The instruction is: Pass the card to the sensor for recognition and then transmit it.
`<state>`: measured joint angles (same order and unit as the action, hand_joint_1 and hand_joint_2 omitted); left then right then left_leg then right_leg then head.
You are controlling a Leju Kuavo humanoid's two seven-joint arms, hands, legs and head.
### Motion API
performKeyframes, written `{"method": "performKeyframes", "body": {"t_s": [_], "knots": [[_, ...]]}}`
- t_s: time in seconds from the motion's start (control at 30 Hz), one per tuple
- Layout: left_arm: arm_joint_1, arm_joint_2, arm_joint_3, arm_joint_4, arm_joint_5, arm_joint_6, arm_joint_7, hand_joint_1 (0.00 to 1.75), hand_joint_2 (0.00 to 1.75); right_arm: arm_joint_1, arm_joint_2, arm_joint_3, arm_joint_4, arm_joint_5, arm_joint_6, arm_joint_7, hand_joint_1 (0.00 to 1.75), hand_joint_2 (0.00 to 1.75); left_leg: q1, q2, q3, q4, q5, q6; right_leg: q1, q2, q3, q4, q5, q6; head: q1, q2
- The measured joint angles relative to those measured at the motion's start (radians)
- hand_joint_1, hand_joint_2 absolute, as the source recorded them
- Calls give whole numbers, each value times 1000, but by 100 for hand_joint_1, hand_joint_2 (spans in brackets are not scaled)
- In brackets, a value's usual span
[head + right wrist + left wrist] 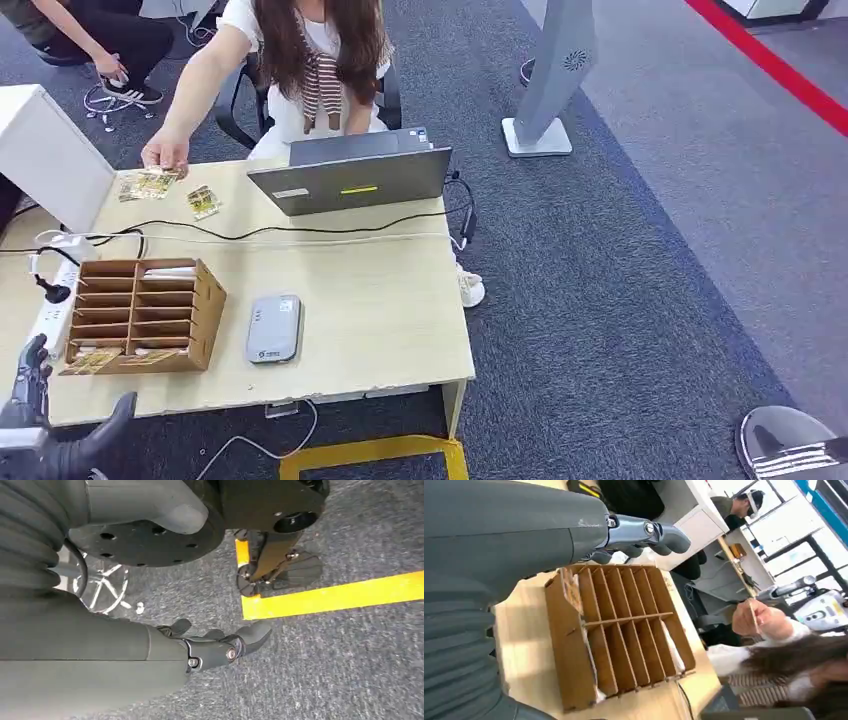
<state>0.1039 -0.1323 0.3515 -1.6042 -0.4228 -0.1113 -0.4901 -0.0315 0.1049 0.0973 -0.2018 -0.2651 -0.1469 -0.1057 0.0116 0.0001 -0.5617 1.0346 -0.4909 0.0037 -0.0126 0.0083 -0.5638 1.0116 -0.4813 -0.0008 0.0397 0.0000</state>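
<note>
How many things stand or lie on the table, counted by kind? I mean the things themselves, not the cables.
Wooden slotted rack: 1
Grey card reader: 1
Laptop: 1
White power strip: 1
White box: 1
Card packets on the table's far side, by the person's hand: 2
Total: 7

A light wooden desk (pixel 380 300) stands on grey carpet (pixel 650 300). A red floor stripe (pixel 775 65) runs at two o'clock; yellow tape (pixel 370 452) lies at six.
</note>
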Motion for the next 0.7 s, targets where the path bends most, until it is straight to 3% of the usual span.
{"method": "performKeyframes", "body": {"t_s": [0.7], "knots": [[-408, 159, -178, 244, -497, 216, 295, 0, 175, -21, 10, 51, 0, 66, 5, 63, 0, 175, 0, 0, -1, 0, 3, -1, 0, 1, -1, 0, 4, 0, 0, 0]]}}
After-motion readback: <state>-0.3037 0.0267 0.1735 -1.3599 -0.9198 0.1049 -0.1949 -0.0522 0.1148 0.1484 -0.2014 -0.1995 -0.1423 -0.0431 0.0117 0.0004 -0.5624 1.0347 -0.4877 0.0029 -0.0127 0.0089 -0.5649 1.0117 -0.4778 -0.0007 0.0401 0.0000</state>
